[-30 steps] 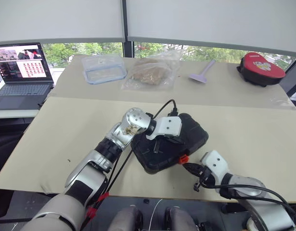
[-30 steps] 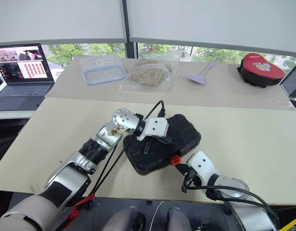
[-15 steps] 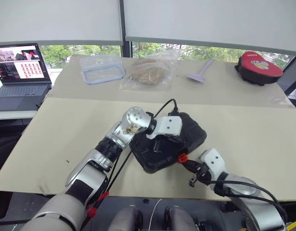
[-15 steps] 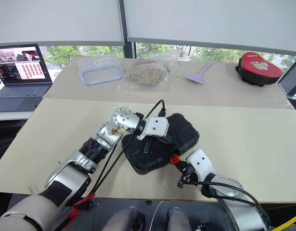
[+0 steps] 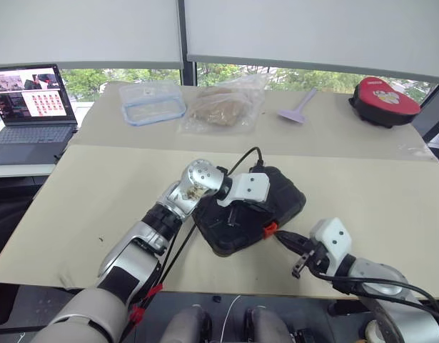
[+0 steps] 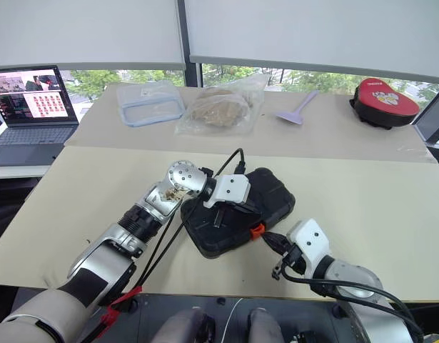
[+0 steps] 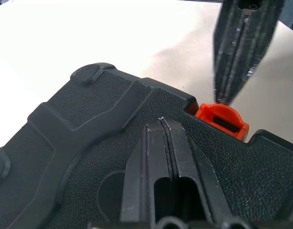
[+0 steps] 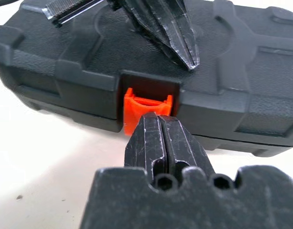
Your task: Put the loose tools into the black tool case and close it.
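R gripper (image 5: 285, 239) has lifted a bit since a sec ago, fingers pressed together w/ tips at the orange latch (image 5: 269, 230); I'd say it's working the latch shut, the last step. L gripper (image 5: 233, 212), fingers together too, presses on the lid of the closed black tool case (image 5: 283, 200), which sits mid-worktop (image 5: 98, 193) near the 6 o'clock edge. Plenty of bare room at 3 and 9 o'clock.

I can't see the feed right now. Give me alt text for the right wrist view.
The right gripper, fingers shut, points its tips at the orange latch on the front edge of the closed black tool case. The left gripper, fingers also shut, rests on the lid just above the latch.
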Controlling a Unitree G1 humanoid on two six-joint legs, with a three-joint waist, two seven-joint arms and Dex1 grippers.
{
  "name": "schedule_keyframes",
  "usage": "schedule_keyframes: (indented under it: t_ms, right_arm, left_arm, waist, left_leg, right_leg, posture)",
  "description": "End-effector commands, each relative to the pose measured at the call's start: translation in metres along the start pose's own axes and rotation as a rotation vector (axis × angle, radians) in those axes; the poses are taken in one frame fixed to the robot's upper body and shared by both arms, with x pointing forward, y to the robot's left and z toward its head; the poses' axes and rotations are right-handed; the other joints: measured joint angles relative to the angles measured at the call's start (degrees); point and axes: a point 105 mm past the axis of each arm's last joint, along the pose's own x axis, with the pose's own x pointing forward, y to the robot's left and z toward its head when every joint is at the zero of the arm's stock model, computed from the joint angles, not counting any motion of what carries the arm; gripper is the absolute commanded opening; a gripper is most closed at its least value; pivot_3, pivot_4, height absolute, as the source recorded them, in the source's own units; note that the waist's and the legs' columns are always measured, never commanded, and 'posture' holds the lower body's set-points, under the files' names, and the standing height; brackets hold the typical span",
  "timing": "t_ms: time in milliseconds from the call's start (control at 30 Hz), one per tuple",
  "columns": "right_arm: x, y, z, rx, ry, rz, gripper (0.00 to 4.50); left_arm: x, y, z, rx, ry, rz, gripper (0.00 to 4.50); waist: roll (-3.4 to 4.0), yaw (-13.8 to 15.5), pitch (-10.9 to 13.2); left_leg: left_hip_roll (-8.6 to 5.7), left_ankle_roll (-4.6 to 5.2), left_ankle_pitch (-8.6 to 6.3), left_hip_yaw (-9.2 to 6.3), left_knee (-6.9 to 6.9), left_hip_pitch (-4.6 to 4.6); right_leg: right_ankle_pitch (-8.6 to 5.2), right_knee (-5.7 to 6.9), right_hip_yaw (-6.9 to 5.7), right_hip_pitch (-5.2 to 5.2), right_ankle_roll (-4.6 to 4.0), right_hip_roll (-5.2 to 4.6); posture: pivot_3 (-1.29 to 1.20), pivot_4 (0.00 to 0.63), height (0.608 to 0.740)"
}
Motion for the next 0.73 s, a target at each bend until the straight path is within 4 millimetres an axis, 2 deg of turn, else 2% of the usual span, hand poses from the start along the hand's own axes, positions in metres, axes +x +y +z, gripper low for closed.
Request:
schedule_keyframes:
  t_ms: [33, 67, 133, 200, 333, 433, 500, 533, 633, 733]
  right_arm:
    - [-0.032, -0.008, 0.014, -0.054, 0.002, 0.062, 0.00]
    - [-0.037, -0.012, 0.015, -0.055, 0.012, 0.069, 0.00]
    - [-0.048, -0.020, 0.017, -0.060, 0.035, 0.102, 0.59]
    - [-0.063, -0.030, 0.023, -0.070, 0.062, 0.164, 1.10]
    - [-0.087, -0.051, 0.041, -0.036, 0.060, 0.231, 2.54]
    - [-0.099, -0.070, 0.052, 0.007, 0.047, 0.226, 3.63]
    - [-0.104, -0.078, 0.054, 0.022, 0.046, 0.223, 4.34]
    - [-0.106, -0.081, 0.054, 0.031, 0.048, 0.226, 4.34]
    - [-0.108, -0.086, 0.057, 0.065, 0.046, 0.251, 4.34]
    - [-0.105, -0.090, 0.059, 0.084, 0.034, 0.256, 4.34]
  left_arm:
    - [-0.022, -0.011, -0.031, -0.165, 0.071, 0.012, 0.29]
    - [-0.032, -0.010, -0.032, -0.191, 0.063, 0.033, 0.44]
    - [-0.055, -0.011, -0.032, -0.237, 0.047, 0.074, 0.98]
    - [-0.092, -0.019, -0.034, -0.313, 0.034, 0.117, 1.64]
    - [-0.161, -0.063, -0.031, -0.453, 0.029, 0.096, 3.15]
    - [-0.203, -0.099, -0.028, -0.581, 0.073, 0.116, 4.30]
    - [-0.216, -0.111, -0.026, -0.634, 0.086, 0.163, 4.50]
    - [-0.221, -0.114, -0.026, -0.652, 0.087, 0.202, 4.50]
    - [-0.235, -0.123, -0.027, -0.712, 0.080, 0.323, 4.50]
    - [-0.236, -0.126, -0.022, -0.727, 0.054, 0.386, 4.50]
  waist:
    - [0.01, 0.0, 0.0]
    - [0.01, -0.4, 0.0]
    - [0.01, -1.1, 0.0]
    - [0.12, -1.8, 0.0]
    - [0.23, -2.4, 0.1]
    - [0.44, -2.3, 0.4]
    - [0.51, -1.4, 0.6]
    - [0.56, -0.9, 0.6]
    - [0.74, 0.2, 0.8]
    - [0.74, 0.3, 0.8]
  left_leg:
    - [0.00, 0.03, -0.02, 0.01, 0.00, -0.01]
    - [0.00, 0.03, -0.02, 0.03, 0.00, 0.00]
    - [0.02, 0.03, -0.02, 0.03, 0.00, 0.01]
    - [0.06, 0.00, -0.04, 0.03, -0.07, 0.09]
    - [0.18, -0.25, -0.11, 0.03, -0.22, 0.05]
    - [0.21, -0.31, -0.15, 0.02, -0.30, 0.03]
    - [0.21, -0.35, -0.21, 0.02, -0.34, 0.05]
    - [0.17, -0.66, -0.40, -0.02, -0.34, 0.05]
    - [0.05, -0.67, -0.46, -0.01, -0.33, 0.03]
    - [0.04, -0.67, -0.47, -0.01, -0.33, 0.00]
  right_leg:
    - [-0.01, -0.01, 0.01, 0.00, 0.01, 0.01]
    - [-0.01, -0.03, 0.03, 0.02, 0.01, 0.00]
    - [0.00, -0.02, 0.08, 0.02, 0.01, 0.03]
    - [-0.01, 0.00, 0.08, 0.04, 0.00, 0.03]
    - [-0.10, 0.08, 0.11, 0.00, -0.16, 0.14]
    - [-0.13, -0.02, 0.08, -0.04, -0.20, 0.12]
    - [-0.13, -0.12, 0.05, -0.09, -0.21, 0.09]
    - [-0.13, -0.14, 0.05, -0.06, -0.21, 0.03]
    - [-0.13, -0.19, 0.11, -0.01, -0.21, -0.12]
    - [-0.12, -0.20, 0.13, -0.02, -0.20, -0.12]
  posture:
    - [0.00, 0.150, 0.728]
    - [0.00, 0.150, 0.728]
    - [0.00, 0.150, 0.728]
    - [0.00, 0.150, 0.728]
    - [0.00, 0.150, 0.728]
    - [0.00, 0.150, 0.728]
    - [0.00, 0.150, 0.728]
    - [0.00, 0.150, 0.728]
    - [0.00, 0.150, 0.728]
    - [0.00, 0.150, 0.728]
